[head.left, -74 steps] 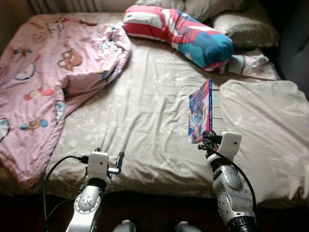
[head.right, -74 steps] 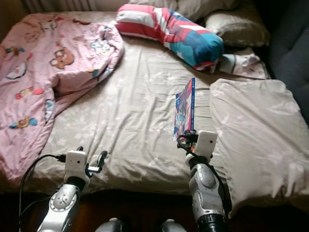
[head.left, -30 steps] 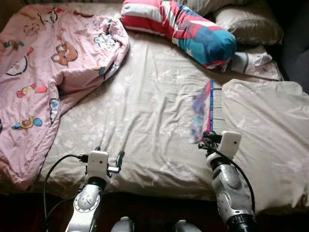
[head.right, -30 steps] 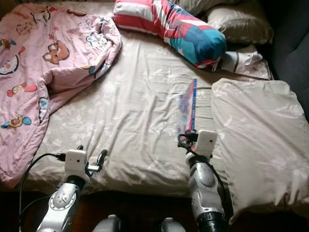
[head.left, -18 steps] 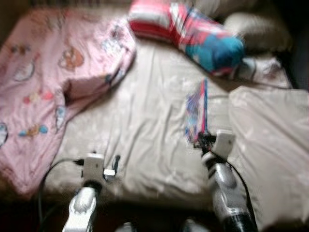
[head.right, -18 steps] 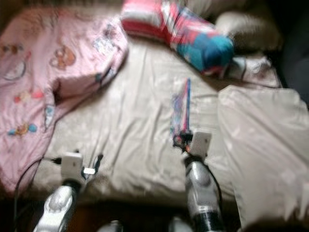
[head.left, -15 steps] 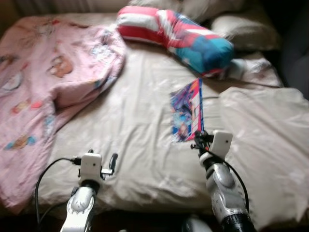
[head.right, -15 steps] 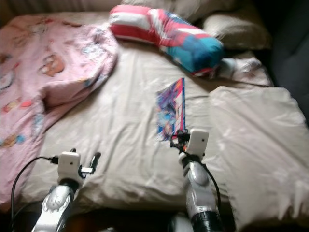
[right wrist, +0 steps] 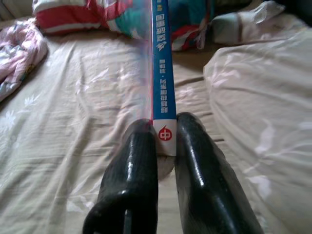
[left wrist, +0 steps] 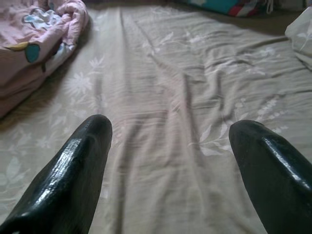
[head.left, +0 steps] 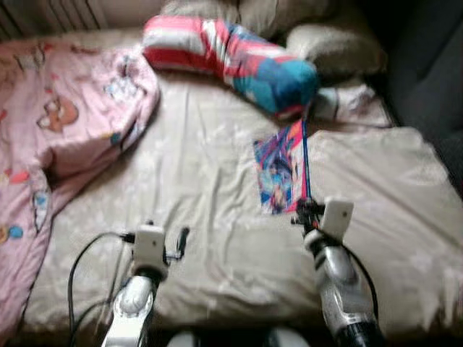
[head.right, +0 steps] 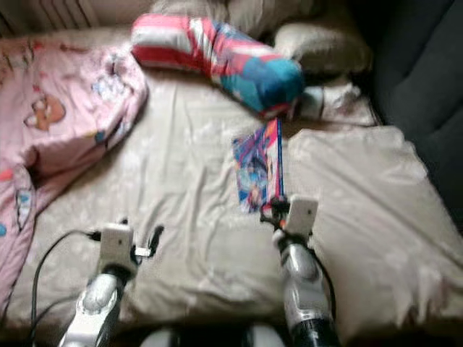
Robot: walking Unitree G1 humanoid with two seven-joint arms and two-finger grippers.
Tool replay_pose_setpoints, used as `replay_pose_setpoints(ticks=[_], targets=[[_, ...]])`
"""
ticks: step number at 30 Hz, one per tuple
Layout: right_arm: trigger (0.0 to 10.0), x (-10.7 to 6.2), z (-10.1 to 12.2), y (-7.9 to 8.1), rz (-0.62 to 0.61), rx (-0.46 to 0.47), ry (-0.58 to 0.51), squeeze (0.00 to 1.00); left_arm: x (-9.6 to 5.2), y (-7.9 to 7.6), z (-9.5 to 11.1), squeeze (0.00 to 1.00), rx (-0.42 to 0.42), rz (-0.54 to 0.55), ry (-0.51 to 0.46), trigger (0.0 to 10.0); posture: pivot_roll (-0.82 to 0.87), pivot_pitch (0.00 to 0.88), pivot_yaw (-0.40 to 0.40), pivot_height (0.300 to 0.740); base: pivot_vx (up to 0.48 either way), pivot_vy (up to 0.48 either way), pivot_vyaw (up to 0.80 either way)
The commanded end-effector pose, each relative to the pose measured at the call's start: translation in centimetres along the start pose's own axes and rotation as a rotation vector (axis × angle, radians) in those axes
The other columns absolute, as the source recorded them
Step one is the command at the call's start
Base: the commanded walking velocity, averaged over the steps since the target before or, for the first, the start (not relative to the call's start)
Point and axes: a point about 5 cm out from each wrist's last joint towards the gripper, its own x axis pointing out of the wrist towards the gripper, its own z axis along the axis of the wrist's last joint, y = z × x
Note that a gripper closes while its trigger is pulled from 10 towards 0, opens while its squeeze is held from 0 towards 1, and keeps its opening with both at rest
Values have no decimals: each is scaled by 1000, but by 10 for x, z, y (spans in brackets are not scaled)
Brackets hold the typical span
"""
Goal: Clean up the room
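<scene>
Leftmost, the left gripper (left wrist: 168,161) is held with jaws apart over bare bed (head.left: 210,166) sheet; further right, the book (head.left: 282,173) is clamped at its near end by the right gripper (right wrist: 163,139), its long axis running straight away from the jaws.

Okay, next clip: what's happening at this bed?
The robot stands at the edge of a bed. Its right gripper is shut on the bottom of a thin blue-spined book, jaws clamped on either side of the spine, holding it above the sheet. The left gripper hangs open over bare sheet, holding nothing. A pink blanket lies bunched on the left, a striped pillow at the head.
</scene>
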Motion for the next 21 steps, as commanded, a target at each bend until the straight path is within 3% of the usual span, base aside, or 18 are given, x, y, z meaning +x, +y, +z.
replay_pose_setpoints(ticks=[1,21], targets=[[10000,0,2,5,31,9,-11,0,-6,7,-7,0,1,19,29,10000,-3,230,-4,730,0,0,0],[10000,-3,-8,5,68,-51,51,0,-4,2,-7,0,-3,6,31,10000,-10,227,-3,730,0,0,0]])
